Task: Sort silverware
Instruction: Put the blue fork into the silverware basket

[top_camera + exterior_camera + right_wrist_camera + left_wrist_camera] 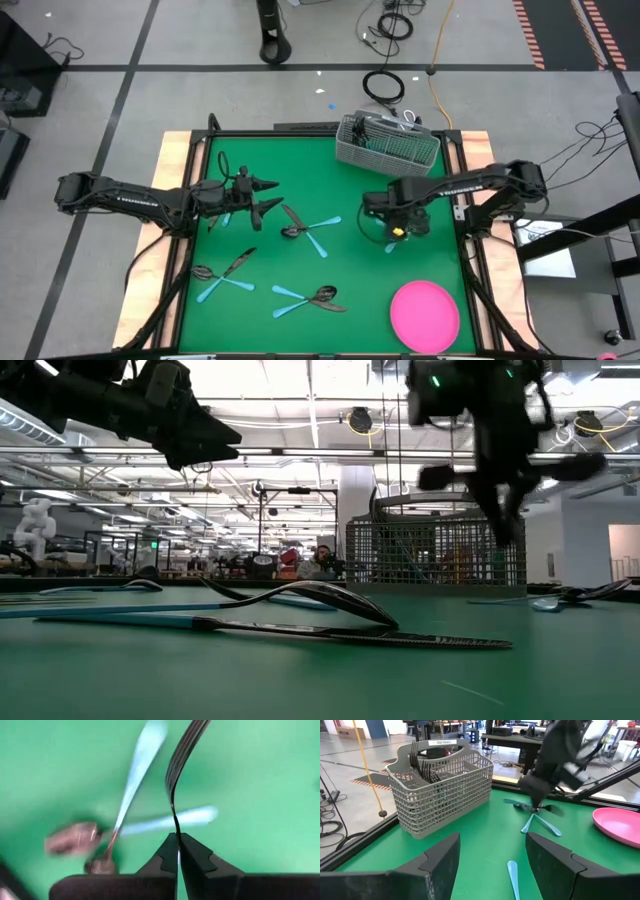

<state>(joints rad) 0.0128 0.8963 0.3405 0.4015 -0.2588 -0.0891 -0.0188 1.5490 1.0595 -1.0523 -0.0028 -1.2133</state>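
My right gripper (178,837) hangs over the green table's right half, fingers pointing down, shut on a dark-headed fork (180,755). Under it two blue-handled pieces (135,785) lie crossed on the table. More silverware lies in loose crossed groups at the middle (310,230), front left (225,272) and front middle (310,297). My left gripper (262,197) waits open above the table's left half, and a blue handle (513,875) lies on the table ahead of its fingers. My right gripper pinches the fork's thin dark neck (174,826) between its two fingertips. It comes from above, pointing down. The fork hangs edge-on below the fingers with its tines (192,732) pointing away, clear of the table. Its handle sticks out past the fingers.
A grey wire-mesh caddy (388,143) stands at the far right and holds dark forks (422,765) in one compartment. A pink round plate (425,315) lies at the front right. A raised black metal border (180,170) frames the green table.
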